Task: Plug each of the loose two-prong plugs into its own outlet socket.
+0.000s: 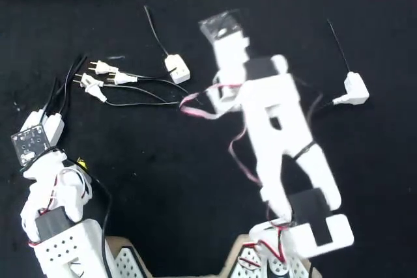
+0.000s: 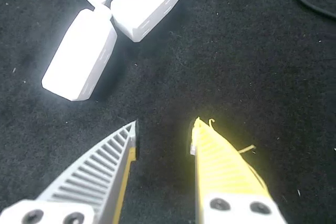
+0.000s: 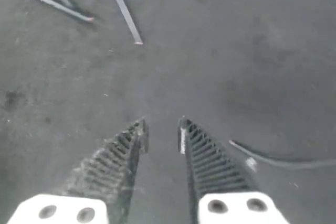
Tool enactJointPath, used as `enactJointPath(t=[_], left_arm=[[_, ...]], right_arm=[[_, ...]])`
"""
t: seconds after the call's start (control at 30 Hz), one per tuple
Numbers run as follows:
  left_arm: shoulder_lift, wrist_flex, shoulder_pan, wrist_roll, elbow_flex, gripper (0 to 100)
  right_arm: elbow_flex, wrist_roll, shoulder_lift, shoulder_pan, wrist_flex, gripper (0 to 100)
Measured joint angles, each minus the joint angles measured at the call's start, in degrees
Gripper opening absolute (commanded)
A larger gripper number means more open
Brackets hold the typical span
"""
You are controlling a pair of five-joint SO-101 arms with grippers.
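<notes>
**Both your grippers hover parted and empty over the black table [image 1: 163, 180].**

The loose plugs [image 1: 98, 68], white with two metal prongs and black cords, lie side by side toward the table's left, prongs pointing left. Your left gripper [image 2: 164, 128], fingers well apart, hangs just short of two white outlet sockets [image 2: 79, 59]. Your right gripper [image 3: 161, 125], narrowly parted, touches nothing.

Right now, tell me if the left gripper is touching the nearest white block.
Apart. The left wrist view shows bare black cloth between the left gripper and the nearest white block.
</notes>
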Motion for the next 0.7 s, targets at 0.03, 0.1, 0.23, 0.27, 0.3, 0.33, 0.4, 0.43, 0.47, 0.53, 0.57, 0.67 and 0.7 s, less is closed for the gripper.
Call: enactJointPath(t=[0.03,0.1,0.23,0.27,0.3,0.33,0.4,0.43,0.47,0.53,0.57,0.67,0.7], left_arm=[[0.0,0.0,0.0,0.0,0.0,18],[0.0,0.0,0.0,0.0,0.0,18],[0.0,0.0,0.0,0.0,0.0,18],[0.0,0.0,0.0,0.0,0.0,18],[0.0,0.0,0.0,0.0,0.0,18],[0.0,0.0,0.0,0.0,0.0,18],[0.0,0.0,0.0,0.0,0.0,18],[0.0,0.0,0.0,0.0,0.0,18],[0.0,0.0,0.0,0.0,0.0,18],[0.0,0.0,0.0,0.0,0.0,18],[0.0,0.0,0.0,0.0,0.0,18],[0.0,0.0,0.0,0.0,0.0,18],[0.0,0.0,0.0,0.0,0.0,18]], right_arm=[[2.5,0.0,-0.5,-1.3,-2.1,9.6],[6.8,0.0,-1.0,-3.9,-6.1,9.6],[13.6,0.0,-1.0,-6.7,-12.7,9.6],[14.9,-0.1,-0.8,-7.0,-14.6,9.6],[16.3,-0.1,-0.4,-7.6,-16.7,9.6],[17.6,-0.1,0.1,-8.2,-18.5,9.6],[20.3,-1.4,1.1,-9.8,-22.0,9.6],[21.5,-2.8,1.4,-10.5,-23.7,9.6],[22.9,-4.0,1.6,-11.3,-25.3,9.6],[25.1,-5.8,1.6,-12.5,-28.3,9.6],[26.1,-6.3,1.6,-12.9,-29.6,9.6],[29.0,-7.2,1.6,-13.0,-33.3,9.5],[29.7,-7.3,1.6,-12.9,-34.2,9.4]])
